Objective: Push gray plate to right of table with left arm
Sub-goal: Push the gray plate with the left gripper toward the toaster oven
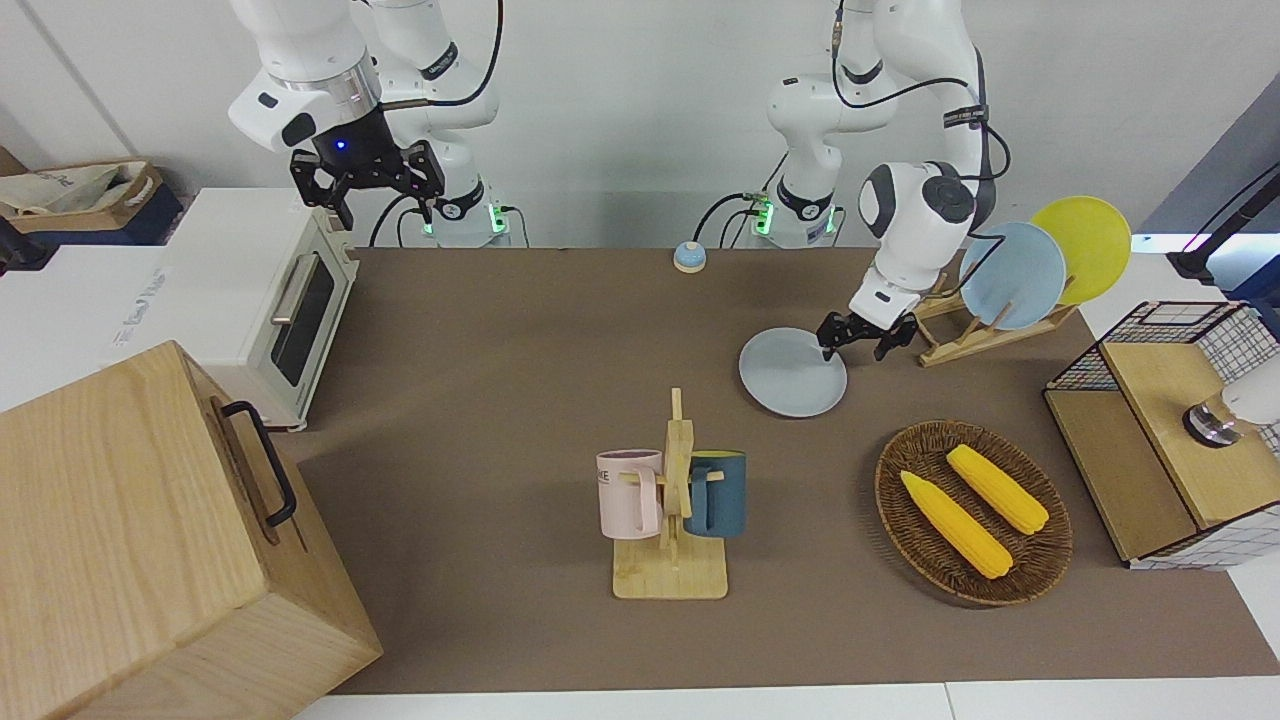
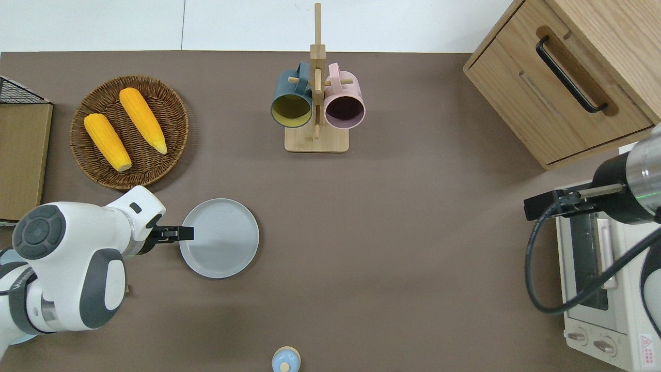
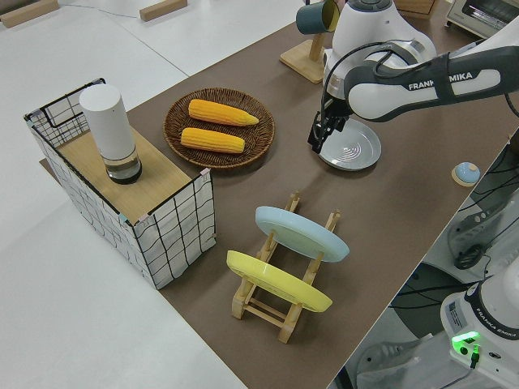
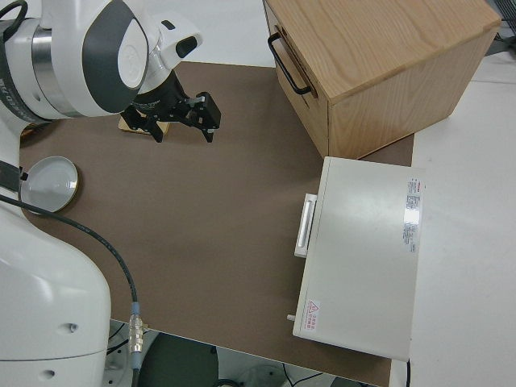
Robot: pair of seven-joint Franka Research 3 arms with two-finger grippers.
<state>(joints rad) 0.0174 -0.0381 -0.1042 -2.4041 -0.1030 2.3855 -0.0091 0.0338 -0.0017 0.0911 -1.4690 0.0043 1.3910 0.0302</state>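
Front view: the gray plate (image 1: 792, 372) lies flat on the table (image 1: 520, 330), nearer to the robots than the wicker basket (image 1: 973, 512) holding 2 corn cobs (image 1: 955, 524), and toward the left arm's end from the mug stand (image 1: 671, 520). The left gripper (image 1: 857, 340) is low at the plate's rim on the side toward the left arm's end; its 2 fingers are spread apart. The right arm is parked, its gripper (image 1: 366, 180) with fingers parted and holding nothing.

Overhead view: the left gripper (image 2: 175, 234) overlaps the edge of the gray plate (image 2: 219, 238); whether it touches the rim cannot be told. The basket (image 2: 130, 132) lies farther from the robots than the plate. A small blue bell (image 2: 285, 359) sits nearer to the robots.

Left side view: the left gripper (image 3: 322, 134) points down at the rim of the gray plate (image 3: 352, 147). The dish rack (image 3: 280, 284) carries 1 sky-blue plate (image 3: 302, 232) and 1 yellow plate (image 3: 277, 281).

Right side view: the right gripper (image 4: 179, 118) is released, over the mat. The gray plate (image 4: 49, 184) shows at the frame's edge.
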